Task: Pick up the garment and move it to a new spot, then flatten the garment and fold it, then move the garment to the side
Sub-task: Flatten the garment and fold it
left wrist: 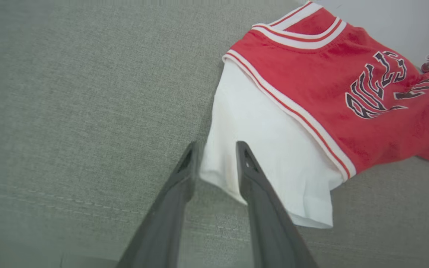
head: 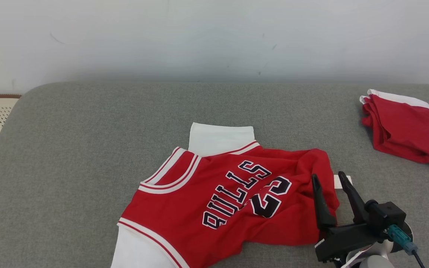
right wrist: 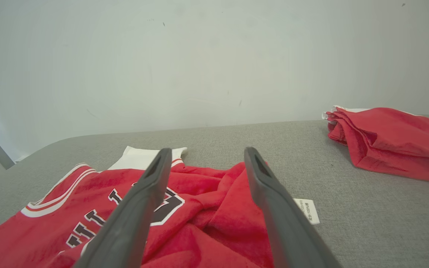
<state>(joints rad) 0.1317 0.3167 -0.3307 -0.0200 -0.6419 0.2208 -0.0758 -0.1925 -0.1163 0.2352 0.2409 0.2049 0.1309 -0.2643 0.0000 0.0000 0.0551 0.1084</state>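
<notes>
Right gripper: dark tapered fingers spread wide over rumpled red jersey | left gripper: parted astride smooth white sleeve | grey woven cushion

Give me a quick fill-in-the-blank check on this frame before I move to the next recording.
1. The jersey on the grey cushion has ____ sleeves.
2. The number printed on the jersey is ____.
3. The folded red garment lies on the robot's ____ side.
4. The right gripper has its jaws ____.
Missing words: white; 23; right; open.
</notes>
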